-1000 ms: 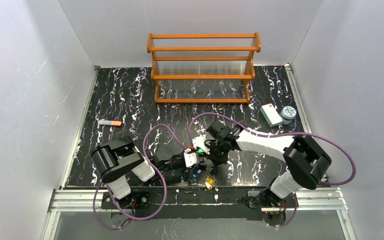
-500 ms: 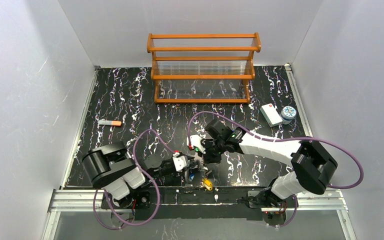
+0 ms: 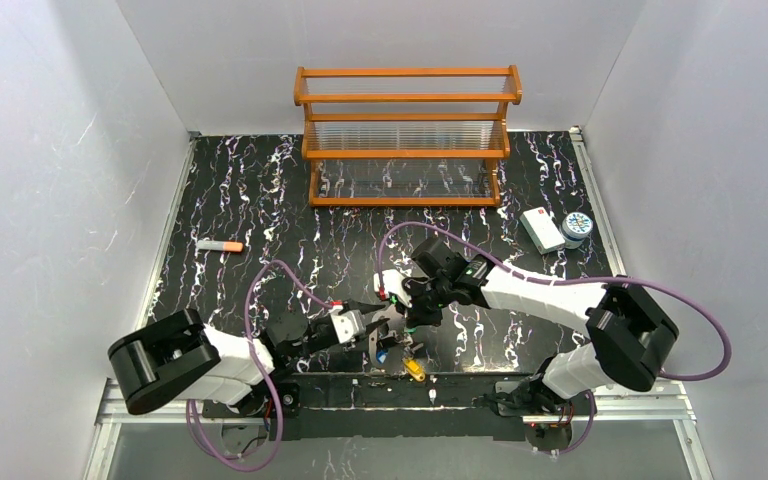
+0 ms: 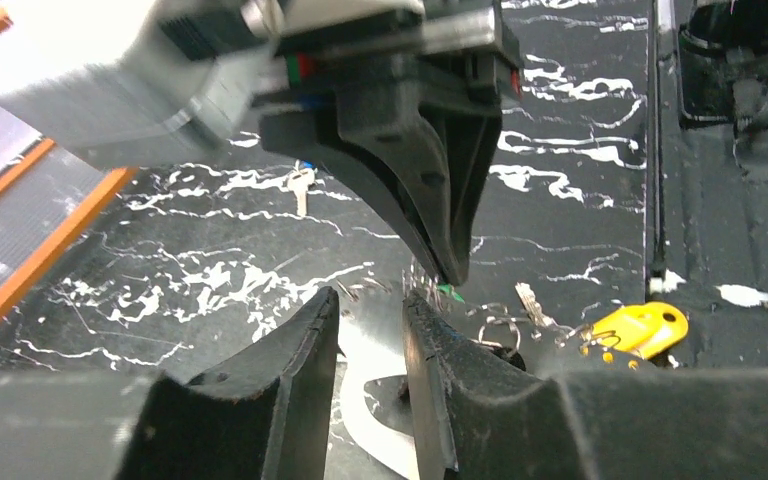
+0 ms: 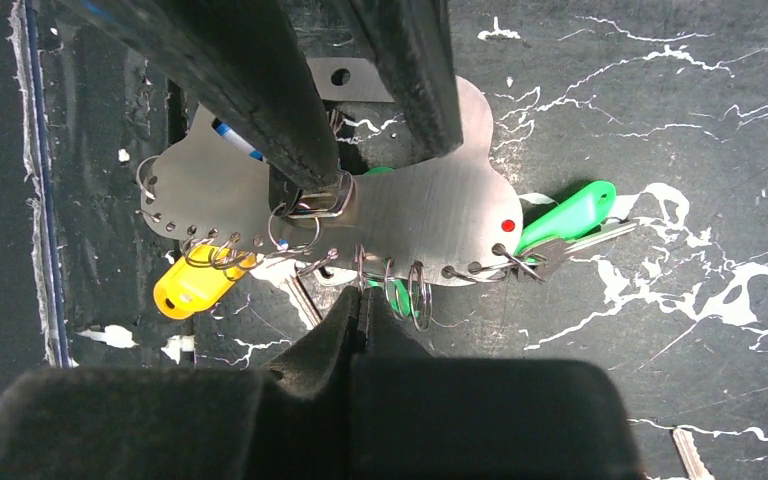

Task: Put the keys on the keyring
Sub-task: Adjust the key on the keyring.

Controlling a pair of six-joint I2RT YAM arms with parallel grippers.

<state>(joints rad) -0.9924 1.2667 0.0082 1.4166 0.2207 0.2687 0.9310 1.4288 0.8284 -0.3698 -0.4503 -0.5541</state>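
Keyring (image 5: pixel 410 215), a flat silver plate with edge holes, is sitting by the counter (image 5: pixel 680 110) near edge, between the arms. Green key (image 5: pixel 570 215) and yellow key (image 5: pixel 195 285) are lying at its ends. Left gripper (image 5: pixel 380 165) jaws are parted over the plate's waist. Right gripper (image 5: pixel 362 305) jaws are clenched, tips at the edge rings.

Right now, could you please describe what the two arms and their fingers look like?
Both the left arm and right arm have white links between bulky black joints, each trailed by a looping purple cable. The fingers are matte black, tapering wedges; small red and green marks sit near the wrists.
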